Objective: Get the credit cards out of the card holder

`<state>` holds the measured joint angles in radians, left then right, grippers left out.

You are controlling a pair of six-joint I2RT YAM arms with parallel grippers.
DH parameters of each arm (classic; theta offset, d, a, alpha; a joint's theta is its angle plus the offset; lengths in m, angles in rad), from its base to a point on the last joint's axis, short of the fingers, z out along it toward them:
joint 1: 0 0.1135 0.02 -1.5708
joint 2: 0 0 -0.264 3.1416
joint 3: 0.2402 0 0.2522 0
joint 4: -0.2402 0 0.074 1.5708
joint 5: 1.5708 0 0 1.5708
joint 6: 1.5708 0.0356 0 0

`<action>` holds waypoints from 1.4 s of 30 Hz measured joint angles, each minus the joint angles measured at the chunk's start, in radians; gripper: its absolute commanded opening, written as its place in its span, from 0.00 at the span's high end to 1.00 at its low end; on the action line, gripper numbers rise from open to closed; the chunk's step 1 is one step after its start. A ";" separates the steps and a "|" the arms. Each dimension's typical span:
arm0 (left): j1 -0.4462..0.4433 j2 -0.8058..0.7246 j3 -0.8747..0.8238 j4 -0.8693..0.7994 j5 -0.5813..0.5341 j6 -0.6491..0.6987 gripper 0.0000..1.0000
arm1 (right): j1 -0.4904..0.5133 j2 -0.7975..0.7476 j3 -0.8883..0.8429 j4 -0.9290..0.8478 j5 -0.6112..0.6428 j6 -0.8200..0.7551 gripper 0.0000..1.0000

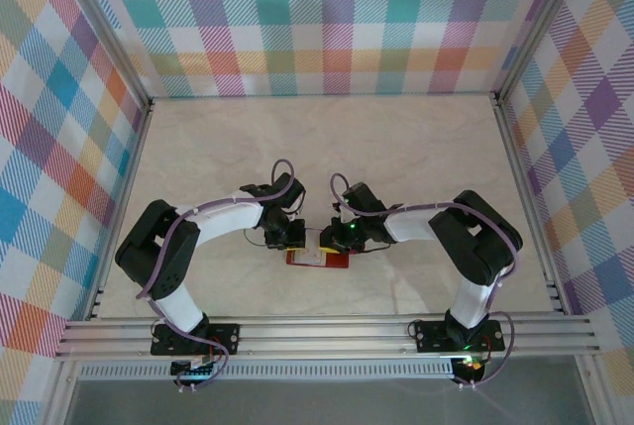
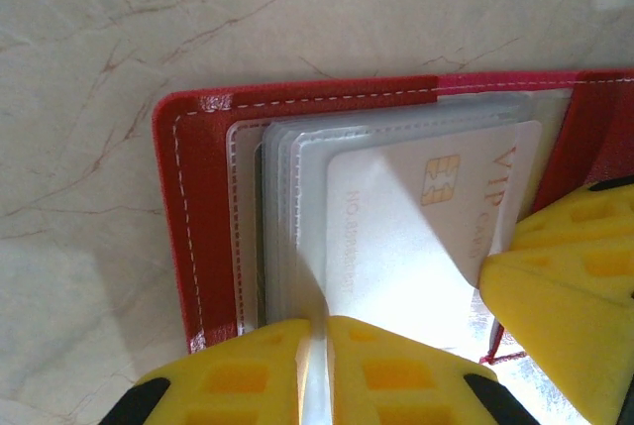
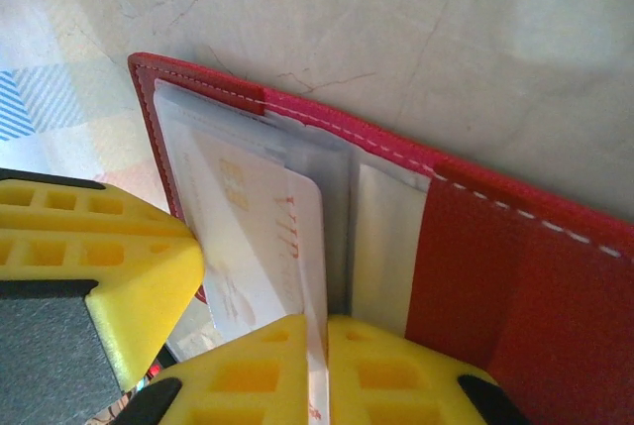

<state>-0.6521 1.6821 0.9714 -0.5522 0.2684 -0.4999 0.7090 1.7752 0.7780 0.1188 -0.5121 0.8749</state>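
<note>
Marble-look bench (image 1: 396,148), plaid walls (image 1: 327,19). Red card holder (image 2: 198,207) lies open at front centre between arms; left claw (image 2: 317,336) pinches its clear sleeve (image 2: 297,207), right claw (image 3: 317,336) is clamped on a credit card (image 3: 258,237).

stitched red leather-like card holder (image 2: 203,217), clear glossy plastic sleeves (image 2: 282,187), smooth pale credit card (image 2: 396,247), matt marble-look table (image 2: 89,49)

One red card holder (image 1: 332,262) at lower centre of the top view. One credit card (image 2: 396,237) plainly countable, with one gold chip, right of centre in the left wrist view. At least three clear sleeves (image 2: 282,207) layered around it. Two grippers: left gripper (image 1: 287,237), right gripper (image 1: 344,238).
</note>
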 measured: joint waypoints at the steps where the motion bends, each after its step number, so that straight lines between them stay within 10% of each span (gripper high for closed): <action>1: 0.000 0.000 0.000 0.000 0.000 0.000 0.85 | -0.002 -0.003 -0.003 0.001 0.000 0.000 0.88; 42: -0.020 -0.022 0.011 -0.064 -0.021 -0.004 0.81 | -0.035 -0.029 -0.032 -0.014 -0.046 0.000 0.80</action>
<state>-0.6724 1.6604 0.9821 -0.6167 0.2470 -0.5041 0.6735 1.7458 0.7456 0.1043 -0.5579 0.8753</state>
